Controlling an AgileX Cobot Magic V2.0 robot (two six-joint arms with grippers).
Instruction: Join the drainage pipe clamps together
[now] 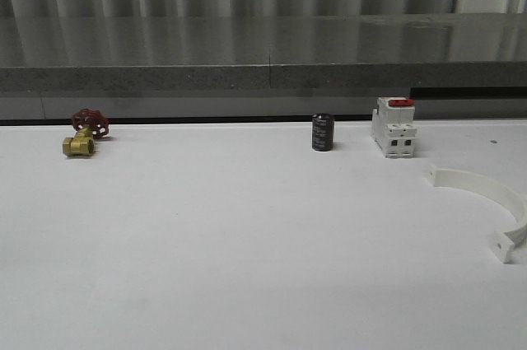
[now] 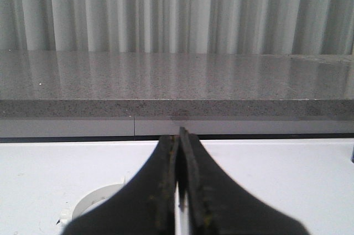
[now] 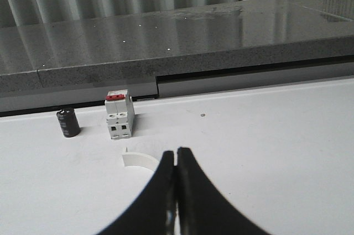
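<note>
Where the front view looks forward over the white bench (image 1: 247, 268), one pipe clamp (image 1: 494, 202) lies flat at the right side, a white half-ring that curves from a tab near the breaker round to a tab at the bench's right edge, its open side turned to the left. Just behind it stands a white breaker (image 1: 394, 128) with a red switch on top, and beside that, to the left, a small black cylinder (image 1: 322, 133) stands upright. Well apart, at the far left, a brass valve (image 1: 85, 134) with a dark red handwheel rests on the bench. A grey stone ledge (image 1: 263, 53) runs along the back.

In the left wrist view, the left pincer (image 2: 179, 191) has its two dark fingers pressed together with only a thin line between them, and nothing sits in them. Partly hidden behind the left finger, a curved white band (image 2: 94, 202) lies on the bench; it looks like a second clamp, though too little shows to be sure.

In the right wrist view, the right pincer (image 3: 176, 191) is likewise pressed together on nothing. Just beyond its tips lies the end of the pipe clamp (image 3: 139, 160), flat on the bench, with the breaker (image 3: 119, 114) and the black cylinder (image 3: 68, 123) standing further back, near each other but apart.
</note>
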